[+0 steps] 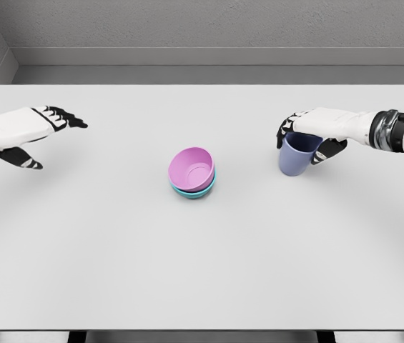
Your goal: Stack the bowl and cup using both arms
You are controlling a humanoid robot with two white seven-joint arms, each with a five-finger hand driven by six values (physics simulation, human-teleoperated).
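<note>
right hand (pixel 309 136) gripping unmarked cup (pixel 297 155), plain pink bowl (pixel 191 168)

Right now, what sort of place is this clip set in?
Probably a simulated tabletop test bench: a plain white table against bare grey walls, holding only a pink bowl nested in a teal bowl, and a blue cup.

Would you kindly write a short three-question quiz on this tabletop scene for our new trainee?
1. True or false: the pink bowl sits nested in the teal bowl.
2. Which hand grips the blue cup: A) left hand, B) right hand, C) neither?
3. Fill in: the left hand's fingers are ____ and hold nothing.

Key: 1 true; 2 B; 3 open.
</note>
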